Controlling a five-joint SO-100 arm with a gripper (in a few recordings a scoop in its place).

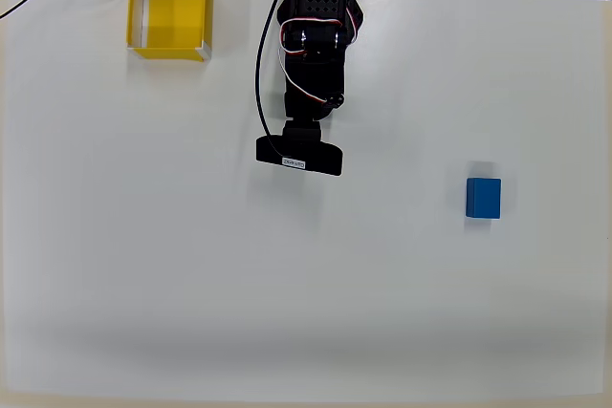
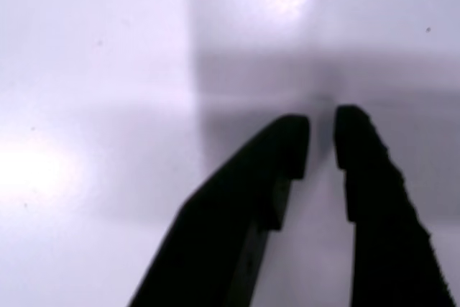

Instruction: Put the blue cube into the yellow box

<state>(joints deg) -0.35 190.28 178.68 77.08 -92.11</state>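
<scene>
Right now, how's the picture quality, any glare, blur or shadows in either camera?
Overhead view: sharp and evenly lit, the small matte blue cube casting a faint shadow. Wrist view: soft focus, bright glare patches on the glossy white table, black pincer dark and blurred.

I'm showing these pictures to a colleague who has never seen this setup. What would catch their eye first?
Two bright things on the white table in the overhead view: the yellow box, open-topped, at the top left edge, and the blue cube alone at right. Between them the black arm reaches in from the top; in the wrist view its tool hangs over bare table, fingertips a narrow gap apart, holding nothing.
</scene>
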